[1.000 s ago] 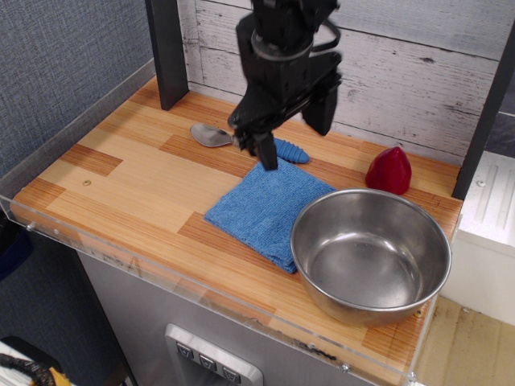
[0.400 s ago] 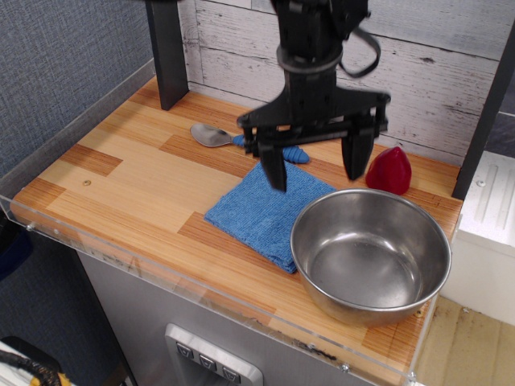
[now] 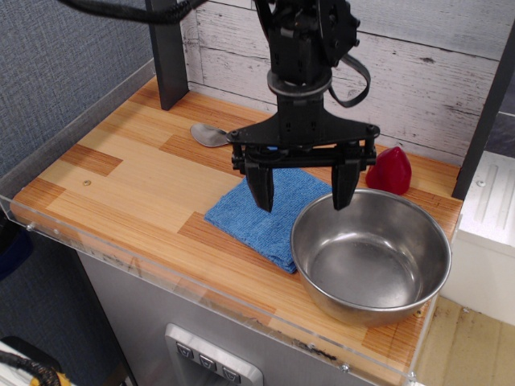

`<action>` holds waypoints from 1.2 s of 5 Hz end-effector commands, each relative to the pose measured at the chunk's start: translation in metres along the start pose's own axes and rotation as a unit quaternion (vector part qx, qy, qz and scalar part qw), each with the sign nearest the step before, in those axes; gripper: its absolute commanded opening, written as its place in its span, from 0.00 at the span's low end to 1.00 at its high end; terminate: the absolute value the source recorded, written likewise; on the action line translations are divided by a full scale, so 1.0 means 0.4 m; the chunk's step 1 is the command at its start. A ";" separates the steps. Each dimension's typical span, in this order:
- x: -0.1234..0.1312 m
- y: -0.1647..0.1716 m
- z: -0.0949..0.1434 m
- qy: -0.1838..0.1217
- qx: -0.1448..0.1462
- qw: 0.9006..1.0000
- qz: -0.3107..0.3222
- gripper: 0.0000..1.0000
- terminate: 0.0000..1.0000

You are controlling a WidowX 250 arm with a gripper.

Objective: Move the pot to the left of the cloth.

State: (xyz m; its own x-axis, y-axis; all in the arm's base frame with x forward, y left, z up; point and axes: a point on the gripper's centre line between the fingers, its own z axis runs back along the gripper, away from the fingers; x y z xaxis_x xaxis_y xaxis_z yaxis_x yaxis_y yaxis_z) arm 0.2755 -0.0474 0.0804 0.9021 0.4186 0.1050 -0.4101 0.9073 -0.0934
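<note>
- Wood-plank counter (image 3: 129, 181) with a clear plastic edge along its front, backed by a whitewashed board wall (image 3: 418, 72); grey fabric panel on the left side
- black gripper (image 3: 302, 186) hangs from the arm above the middle of the counter; its two fingers are spread wide apart, with nothing between them
- left-hand fingertip (image 3: 263, 193) in this view sits over the blue cloth; the other one is over the far-left part of the pot's rim; whether either touches what is under it cannot be told
- cloth (image 3: 261, 215) lies flat, folded square, turned like a diamond, near the counter's middle; its right corner is just beside the pot, possibly tucked against its wall
- pot (image 3: 370, 256), a shiny steel bowl, stands upright and empty on the right front part of the counter, to the right of the cloth
- spoon (image 3: 211, 135) lies behind the cloth, its bowl pointing left; its handle is mostly hidden by the gripper
- red object (image 3: 389, 170) stands behind the pot, near the wall; dark post (image 3: 167, 52) rises at the back left
</note>
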 end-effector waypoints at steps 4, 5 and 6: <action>-0.017 -0.032 -0.101 0.007 0.030 0.998 -0.054 0.00 0.00; -0.016 -0.028 -0.096 0.001 0.030 0.998 -0.051 0.00 0.00; -0.017 -0.023 -0.091 -0.001 0.027 0.998 -0.048 0.00 0.00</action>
State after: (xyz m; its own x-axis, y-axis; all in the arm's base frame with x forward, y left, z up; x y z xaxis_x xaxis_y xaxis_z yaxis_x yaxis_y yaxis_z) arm 0.2753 -0.0597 0.0305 0.9422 0.3286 0.0648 -0.3297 0.9441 0.0059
